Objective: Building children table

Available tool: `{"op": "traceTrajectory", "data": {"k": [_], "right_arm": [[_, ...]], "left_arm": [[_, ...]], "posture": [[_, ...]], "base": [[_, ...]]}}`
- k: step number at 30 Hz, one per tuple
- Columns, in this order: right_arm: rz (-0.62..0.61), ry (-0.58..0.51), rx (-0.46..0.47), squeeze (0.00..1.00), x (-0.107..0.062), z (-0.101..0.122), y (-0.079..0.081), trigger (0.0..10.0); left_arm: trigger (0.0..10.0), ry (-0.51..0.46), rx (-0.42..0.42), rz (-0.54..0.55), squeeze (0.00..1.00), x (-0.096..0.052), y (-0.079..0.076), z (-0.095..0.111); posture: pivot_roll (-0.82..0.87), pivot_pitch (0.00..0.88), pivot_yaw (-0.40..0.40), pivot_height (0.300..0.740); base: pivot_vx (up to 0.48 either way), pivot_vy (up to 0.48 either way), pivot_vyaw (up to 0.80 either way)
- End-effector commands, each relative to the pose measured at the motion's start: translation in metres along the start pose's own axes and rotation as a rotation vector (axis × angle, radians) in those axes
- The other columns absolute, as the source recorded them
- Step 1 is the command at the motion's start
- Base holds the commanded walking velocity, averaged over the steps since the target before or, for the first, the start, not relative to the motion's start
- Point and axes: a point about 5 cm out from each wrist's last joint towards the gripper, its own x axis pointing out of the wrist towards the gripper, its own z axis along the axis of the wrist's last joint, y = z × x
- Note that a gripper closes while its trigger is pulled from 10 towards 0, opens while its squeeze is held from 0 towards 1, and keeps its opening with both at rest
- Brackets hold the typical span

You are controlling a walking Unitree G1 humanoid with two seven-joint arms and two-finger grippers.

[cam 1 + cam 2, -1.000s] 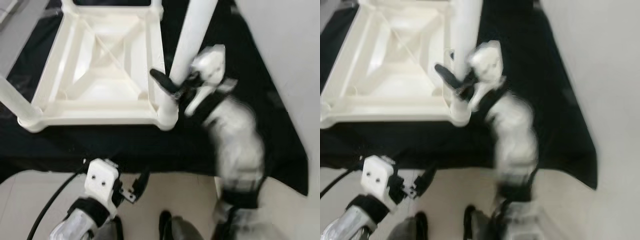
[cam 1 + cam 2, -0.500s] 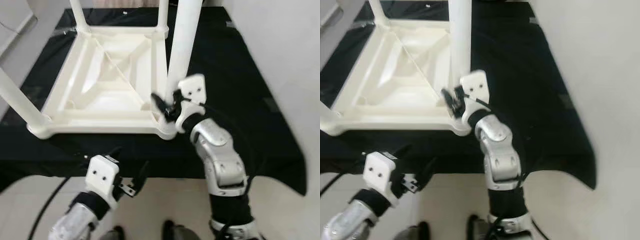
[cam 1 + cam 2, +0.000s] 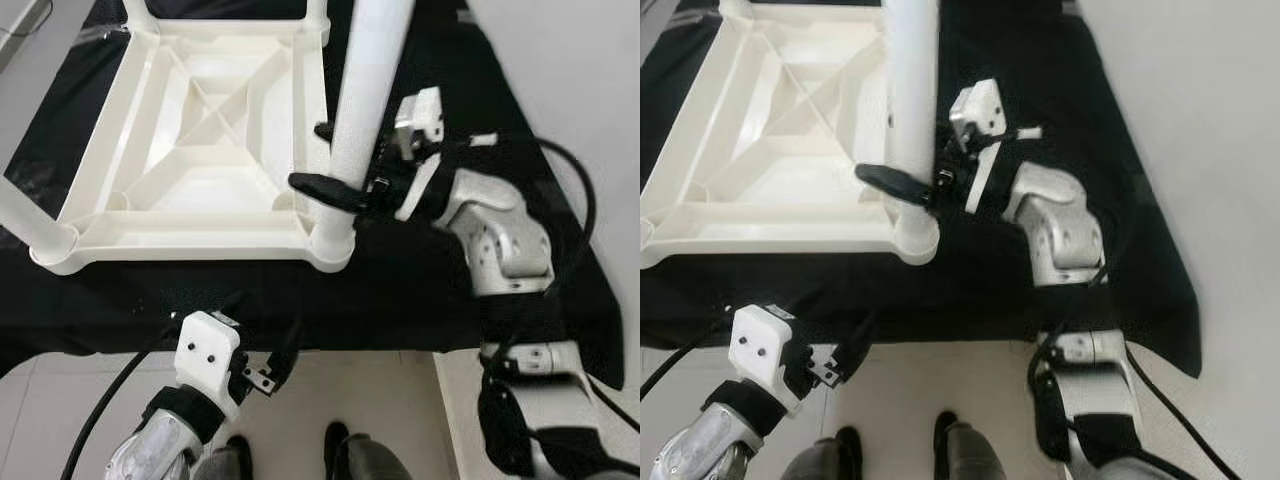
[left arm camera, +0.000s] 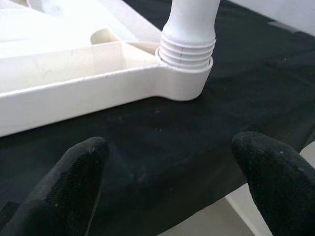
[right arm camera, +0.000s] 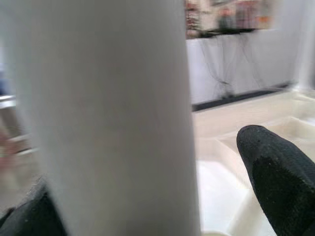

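I have the white children's table (image 3: 190,130) lying upside down on the black cloth (image 3: 480,90), its ribbed underside facing up so the corner sockets are open to me. The leg (image 3: 365,90) I am working on stands upright in the near corner socket (image 3: 333,245), the corner closest to my right arm. My right tool (image 3: 345,170) straddles this leg well above the socket: one finger reaches across the near face of the leg, the other sits behind it. I hold it there because a grip here lets me twist the leg on its threads. From the right wrist view the leg sits between the fingers, but I cannot tell whether they are truly clamped on it or only resting around it. In the left wrist view thread rings show above the socket, so I judge the leg is not fully seated. My left tool (image 3: 262,362) hangs released, fingers apart, at the cloth's edge below that same socket, idle.
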Motion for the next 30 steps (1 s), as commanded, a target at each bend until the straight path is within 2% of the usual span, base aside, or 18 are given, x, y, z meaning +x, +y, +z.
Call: {"op": "traceTrajectory", "data": {"k": [1, 2, 8, 9, 10, 11, 15, 20, 21, 22, 23, 24, 25, 27, 28, 29, 30], "right_arm": [[0.109, -0.012, -0.004, 0.0, 0.001, 0.003, 0.003, 10.0], [0.175, -0.014, -0.015, 0.0, 0.002, 0.008, 0.001, 10.0], [0.276, -0.022, -0.022, 0.0, 0.006, 0.017, -0.001, 10.0], [0.335, -0.033, -0.01, 0.0, 0.008, 0.023, -0.002, 1.1], [0.335, -0.033, -0.01, 0.0, 0.008, 0.023, -0.002, 1.1], [0.385, -0.044, 0.009, 0.0, 0.01, 0.025, -0.002, 0.0], [0.419, -0.063, 0.016, 0.0, 0.011, 0.024, -0.002, 0.0], [0.382, -0.08, -0.003, 0.0, 0.01, 0.017, -0.002, 0.0], [0.326, -0.081, -0.021, 0.0, 0.008, 0.015, -0.002, 0.0], [0.326, -0.081, -0.021, 0.0, 0.008, 0.015, -0.002, 0.0], [0.234, -0.083, -0.049, 0.0, 0.006, 0.013, -0.001, 0.0], [0.077, -0.087, -0.053, 0.0, 0.006, 0.008, 0.001, 0.0], [0.077, -0.087, -0.053, 0.0, 0.006, 0.008, 0.001, 0.0], [-0.374, -0.044, -0.025, 0.0, 0.009, -0.013, 0.01, 0.0], [-0.711, 0.115, -0.041, 0.0, 0.004, -0.04, 0.023, 0.0], [-0.711, 0.115, -0.041, 0.0, 0.004, -0.04, 0.023, 0.0], [-0.869, 0.187, -0.012, 0.0, 0.003, -0.057, 0.046, 0.0]], "left_arm": [[10.0, 0.009, 0.002, 0.007, 0.0, -0.004, -0.001, 0.0], [10.0, 0.011, 0.002, 0.007, 0.0, -0.004, -0.001, 0.0], [10.0, 0.014, 0.001, 0.008, 0.0, -0.005, -0.001, -0.001], [10.0, 0.015, 0.0, 0.009, 0.0, -0.005, -0.001, -0.002], [10.0, 0.015, 0.0, 0.009, 0.0, -0.005, -0.001, -0.002], [10.0, 0.016, 0.0, 0.009, 0.0, -0.004, -0.002, -0.002], [10.0, 0.016, -0.002, 0.007, 0.0, -0.003, -0.002, -0.003], [10.0, 0.014, -0.002, 0.004, 0.0, 0.0, -0.002, -0.003], [10.0, 0.013, -0.003, 0.003, 0.0, 0.001, -0.002, -0.004], [10.0, 0.013, -0.003, 0.003, 0.0, 0.001, -0.002, -0.004], [10.0, 0.011, -0.004, 0.003, 0.0, 0.002, -0.002, -0.005], [10.0, 0.008, -0.005, 0.003, 0.0, 0.003, -0.002, -0.005], [10.0, 0.008, -0.005, 0.003, 0.0, 0.003, -0.002, -0.005], [10.0, 0.001, -0.006, 0.003, 0.0, 0.005, -0.003, -0.005], [10.0, -0.002, -0.006, 0.003, 0.0, 0.006, -0.001, -0.005], [10.0, -0.002, -0.006, 0.003, 0.0, 0.006, -0.001, -0.005], [10.0, -0.004, -0.005, 0.004, 0.0, 0.006, 0.0, -0.005]], "posture": [[0.1, 0.333, -0.077, 0.74], [0.11, 0.332, -0.082, 0.74], [0.08, 0.321, -0.085, 0.74], [0.07, 0.32, -0.087, 0.74], [0.07, 0.32, -0.087, 0.74], [0.06, 0.312, -0.084, 0.74], [0.06, 0.308, -0.074, 0.74], [0.05, 0.301, -0.072, 0.74], [0.05, 0.295, -0.075, 0.74], [0.05, 0.295, -0.075, 0.74], [0.04, 0.287, -0.086, 0.74], [0.03, 0.283, -0.093, 0.74], [0.03, 0.283, -0.093, 0.74], [0.03, 0.279, -0.1, 0.74], [0.02, 0.273, -0.104, 0.74], [0.02, 0.273, -0.104, 0.74], [0.0, 0.28, -0.106, 0.74]], "base": [[0.0, 0.0, 0.0], [0.0, 0.0, 0.0], [0.0, 0.0, 0.0], [0.0, 0.0, 0.0], [0.0, 0.0, 0.0], [0.0, 0.0, 0.0], [0.0, 0.0, 0.0], [0.0, 0.0, 0.0], [0.0, 0.0, 0.0], [0.0, 0.0, 0.0], [0.0, 0.0, 0.0], [0.0, 0.0, 0.0], [0.0, 0.0, 0.0], [0.0, 0.0, 0.0], [0.0, 0.0, 0.0], [0.0, 0.0, 0.0], [0.0, 0.0, 0.0]]}}
